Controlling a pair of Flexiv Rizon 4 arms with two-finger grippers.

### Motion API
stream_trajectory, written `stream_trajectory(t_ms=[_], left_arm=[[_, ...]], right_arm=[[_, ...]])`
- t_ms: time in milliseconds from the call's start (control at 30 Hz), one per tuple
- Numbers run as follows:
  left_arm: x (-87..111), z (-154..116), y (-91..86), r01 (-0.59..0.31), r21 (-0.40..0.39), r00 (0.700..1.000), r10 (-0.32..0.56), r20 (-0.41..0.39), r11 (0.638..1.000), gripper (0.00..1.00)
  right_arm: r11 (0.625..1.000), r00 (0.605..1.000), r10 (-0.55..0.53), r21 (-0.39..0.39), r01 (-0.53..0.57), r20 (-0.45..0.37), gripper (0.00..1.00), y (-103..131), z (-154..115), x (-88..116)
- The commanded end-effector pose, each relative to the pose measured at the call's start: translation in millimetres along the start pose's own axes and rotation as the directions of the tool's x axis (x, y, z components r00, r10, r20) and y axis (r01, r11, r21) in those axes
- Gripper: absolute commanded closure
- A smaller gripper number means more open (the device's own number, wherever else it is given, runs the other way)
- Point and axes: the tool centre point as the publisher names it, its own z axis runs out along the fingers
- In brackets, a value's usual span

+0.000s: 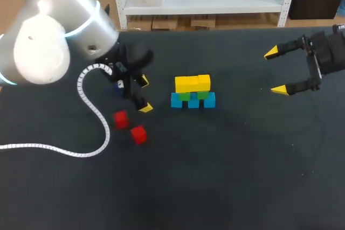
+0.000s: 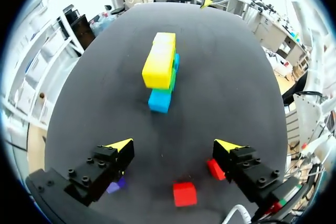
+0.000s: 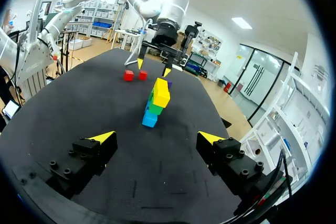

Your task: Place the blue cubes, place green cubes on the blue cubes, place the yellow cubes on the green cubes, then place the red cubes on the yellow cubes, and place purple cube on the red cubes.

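Two red cubes [image 1: 138, 134] lay loose on the dark counter [image 1: 215, 181], nearest the robot and not yet stacked, with a white coiled cable [image 1: 102, 119] curling past them from the left arm. By the task's order they looked to be the next layer due.

Just above them hung the left gripper [image 1: 144, 94], its yellow-tipped fingers spread wide and holding nothing. The left arm came in from the left with its bulky white joint raised high and the gripper angled down at the counter. In the left wrist view, one red cube [image 2: 185, 193] sat under the gap between the fingers and the other [image 2: 215, 169] right beside one finger, a pose that suggested a pick being lined up. The purple cube [image 2: 116, 185], wanted last, lay by the opposite finger, out of the way of the stack.

Farther out, near the counter's middle, stood the part-built stack: a row of blue cubes [image 1: 193, 102] at the base, green cubes [image 1: 193, 95] on them, and yellow cubes [image 1: 192, 83] on top.

Farthest, well apart from the stack, the right gripper [image 1: 275, 71] reached in level from the right side. It was opened wide and empty, facing the stack, seemingly parked clear of the left arm's work.
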Motion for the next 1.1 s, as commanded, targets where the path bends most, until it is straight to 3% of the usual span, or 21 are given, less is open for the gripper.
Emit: stream_trajectory(t_ms=[33, 467, 1100], left_arm=[[22.2, -11.7, -14.9, 0.029, -0.057, 0.999, -0.029, 0.015, 0.998, 0.00], [60.8, -16.3, -18.8, 0.086, -0.096, 0.996, -0.085, 0.010, 0.992, 0.00], [86.9, 8.1, -14.6, 0.078, -0.075, 0.997, -0.077, 0.019, 0.994, 0.00]], right_arm=[[1.000, 1.000, 0.001, 0.000, -0.001, -0.001, 0.00, -0.2, 0.1, -0.1], [1.000, 1.000, 0.001, 0.000, -0.001, -0.001, 0.00, -0.2, 0.1, -0.1], [1.000, 1.000, 0.001, 0.000, -0.001, -0.001, 0.00, -0.2, 0.1, -0.1]])
